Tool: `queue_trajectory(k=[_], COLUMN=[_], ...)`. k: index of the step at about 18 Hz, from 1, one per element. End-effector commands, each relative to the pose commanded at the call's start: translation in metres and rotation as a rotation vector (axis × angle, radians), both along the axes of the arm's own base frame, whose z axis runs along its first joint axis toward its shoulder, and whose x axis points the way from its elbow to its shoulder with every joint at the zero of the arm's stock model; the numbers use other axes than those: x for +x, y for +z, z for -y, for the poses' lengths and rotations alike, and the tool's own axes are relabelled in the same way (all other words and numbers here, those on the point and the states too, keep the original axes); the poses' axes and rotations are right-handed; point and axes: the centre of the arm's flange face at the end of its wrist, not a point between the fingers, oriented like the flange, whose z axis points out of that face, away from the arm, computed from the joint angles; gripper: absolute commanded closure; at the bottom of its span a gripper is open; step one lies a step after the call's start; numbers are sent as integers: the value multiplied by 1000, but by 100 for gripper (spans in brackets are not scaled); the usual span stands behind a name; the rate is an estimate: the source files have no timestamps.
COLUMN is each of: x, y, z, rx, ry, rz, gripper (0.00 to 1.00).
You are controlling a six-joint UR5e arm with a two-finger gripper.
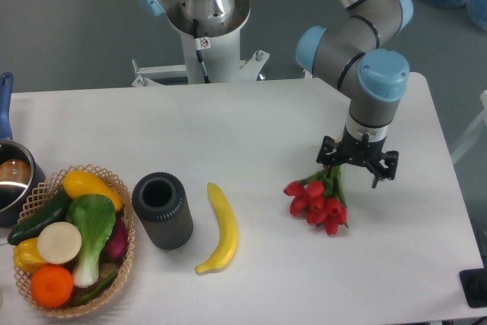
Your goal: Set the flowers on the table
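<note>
— Camera view from above: where is the bunch of red tulip buds with green stems?

— It lies on the large white bench with rounded corners, right of centre. The red heads point toward the lower left and the green stems run up toward the black two-finger claw.

— Is the claw clamped on the stems?

— No. Its two dark fingers stand spread apart, one on each side of the stem end, and the stems sit loose between and just below them. The bunch looks to be resting on the bench surface, with the claw just above the stem end; whether a finger touches the stems I cannot tell.

— What else is on the bench?

— A long yellow banana lies near the middle, well left of the flowers. Just left of it stands a dark grey cylinder with an open top. Further left sits a woven wicker basket holding vegetables and fruit: a yellow squash, a dark green cucumber, a leafy green with a white stem, an orange and a round pale piece. At the far left edge a metal pot with a blue handle is partly cut off.

— And the arm?

— The grey arm with light blue joint caps comes down from the top of the view to the claw.
</note>
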Motion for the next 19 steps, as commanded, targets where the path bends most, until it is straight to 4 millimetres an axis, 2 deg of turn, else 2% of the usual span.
queue_trajectory(k=[2,4,7,12,14,19], x=[-4,-12,-15,-25,-25,-25], y=[1,-3,-10,-19,-22,-21], z=[8,25,29,44,45,43], rx=[-5,-26,-52,-73,-79,-72], ry=[-44,-128,-254,-334,-387,-396], rz=[-7,-12,-22,15,13,8], gripper=[0,0,0,0,0,0])
